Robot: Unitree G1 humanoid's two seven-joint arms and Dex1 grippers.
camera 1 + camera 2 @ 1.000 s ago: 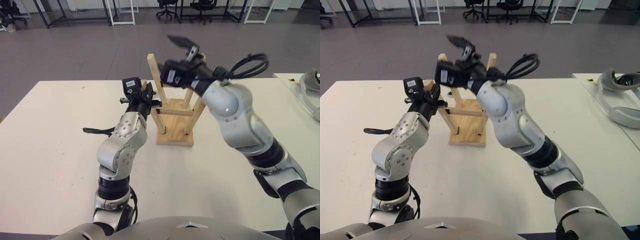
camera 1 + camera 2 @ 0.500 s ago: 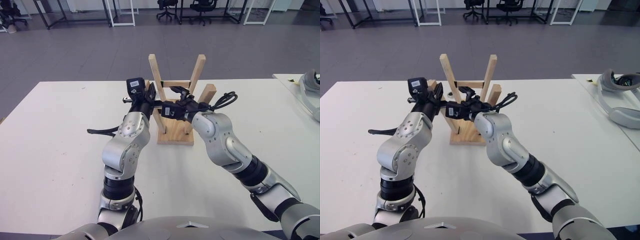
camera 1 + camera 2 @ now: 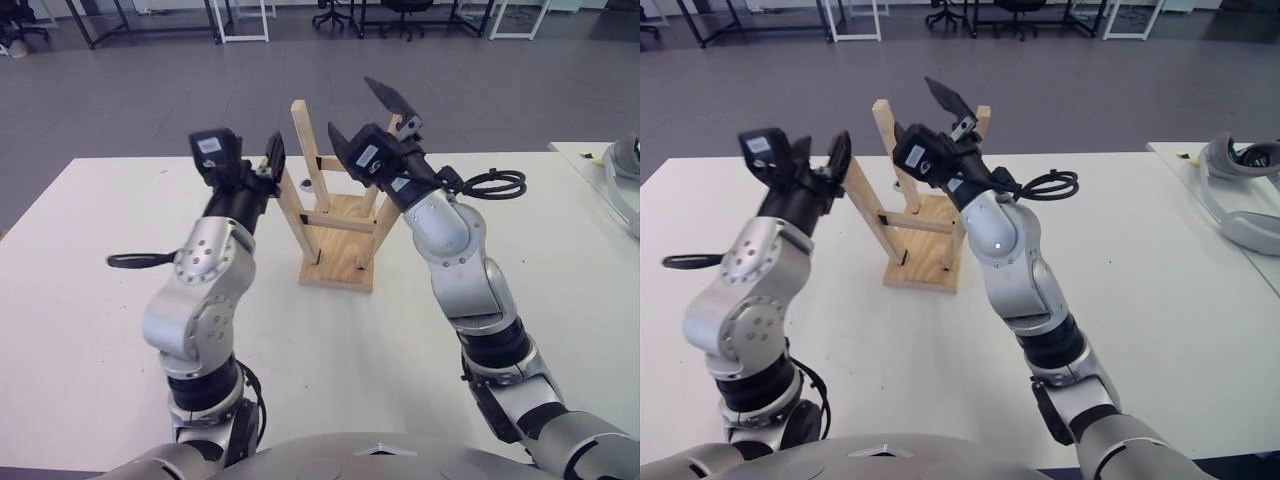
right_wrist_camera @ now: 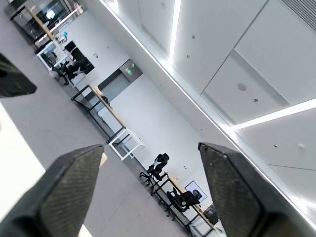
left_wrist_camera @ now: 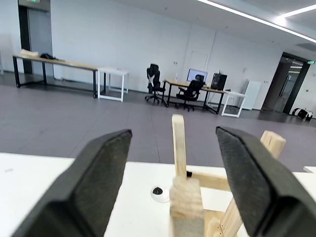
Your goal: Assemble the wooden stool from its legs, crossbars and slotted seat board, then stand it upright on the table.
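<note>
The wooden stool rests upside down on the white table, seat board flat and legs pointing up, joined by a crossbar. My left gripper is open at the top of the near left leg; in the left wrist view that leg's end lies between the spread fingers, and contact is not visible. My right gripper is open and tilted upward above the right legs, holding nothing; its fingers frame the far side of the room and ceiling.
A white headset lies on a second table at the far right. Black cable loops hang off the right arm and the left arm. A round cable port sits in the tabletop behind the stool.
My right gripper has risen from low among the legs by the crossbar to above the leg tops. My left gripper has shifted left and higher. The head view has also moved.
</note>
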